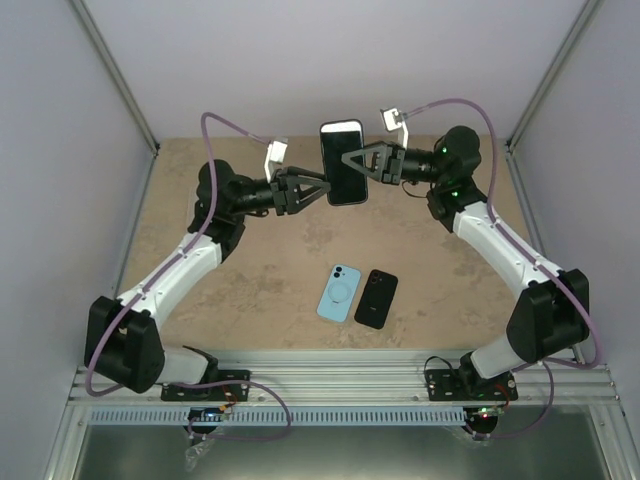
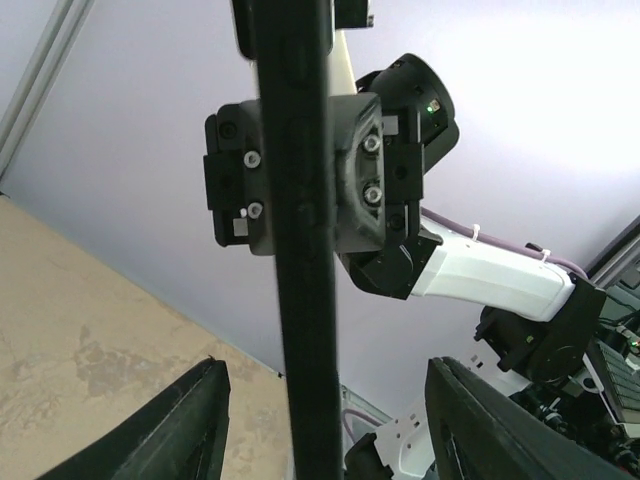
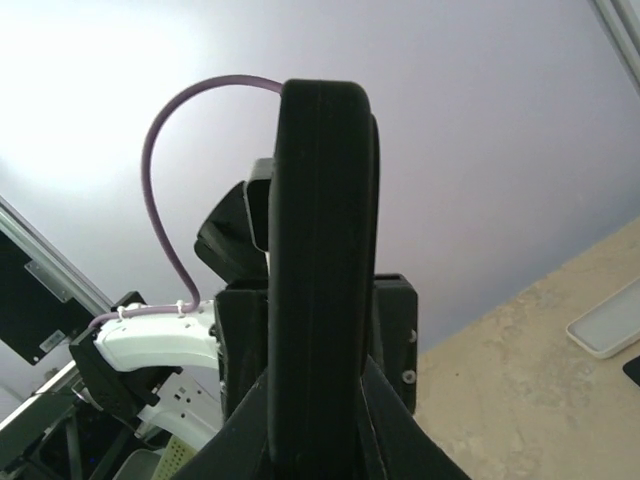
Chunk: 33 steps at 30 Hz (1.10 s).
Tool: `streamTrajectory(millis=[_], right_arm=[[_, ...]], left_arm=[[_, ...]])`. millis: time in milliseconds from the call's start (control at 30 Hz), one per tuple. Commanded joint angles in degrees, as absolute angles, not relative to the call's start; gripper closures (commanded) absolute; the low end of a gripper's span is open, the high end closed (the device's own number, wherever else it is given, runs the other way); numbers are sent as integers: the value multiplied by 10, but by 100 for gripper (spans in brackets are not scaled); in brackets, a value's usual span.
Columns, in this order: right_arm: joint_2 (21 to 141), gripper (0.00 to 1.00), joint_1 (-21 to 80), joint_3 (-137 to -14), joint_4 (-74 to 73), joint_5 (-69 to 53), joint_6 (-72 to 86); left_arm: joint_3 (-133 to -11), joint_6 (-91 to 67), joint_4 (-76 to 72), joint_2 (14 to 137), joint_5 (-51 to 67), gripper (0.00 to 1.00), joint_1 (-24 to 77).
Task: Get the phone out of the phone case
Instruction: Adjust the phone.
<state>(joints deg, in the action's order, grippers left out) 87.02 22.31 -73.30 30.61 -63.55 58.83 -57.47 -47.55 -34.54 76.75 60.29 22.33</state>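
Both fingers (image 2: 195, 425) of your left gripper (image 1: 322, 190) straddle the phone (image 1: 342, 140), part open, with a gap showing on each side, so they grip nothing. Your right gripper (image 1: 352, 163) is clamped on the phone from the other side and holds it in the air, well above the table (image 1: 260, 300).

The case (image 3: 320, 230) looks to be on the phone. Edge-on it is one dark slab, and you cannot tell where case ends and phone begins. If the left fingers catch both at once, you likely only pinch the phone in tighter. If you pull too hard, it may slip from the right grip and drop.

On the table lie a blue one (image 1: 339, 293) and a black one (image 1: 377, 298), just beside each other. You cannot tell whether they are bare cases or hold phones.
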Motion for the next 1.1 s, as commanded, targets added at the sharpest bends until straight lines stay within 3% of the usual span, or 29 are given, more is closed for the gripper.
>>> streamTrajectory(millis=[0,100,267,433,800,1067], right_arm=[[864,99,223,-723,390,-619,643],[865,99,223,-721,393,-616,647],[868,99,223,-717,393,-610,646],[864,99,223,-715,378,-610,627],[866,99,227,-709,382,-607,627],[861,99,226,-710,353,-606,600]], left_arm=[[-564,-500,-387,776,577,44,235],[-554,-510,-396,775,572,46,236],[-551,-518,-410,772,578,68,240],[-555,-507,-407,770,589,80,240],[-565,-521,-422,783,588,76,245],[-574,-518,-424,786,599,91,246]])
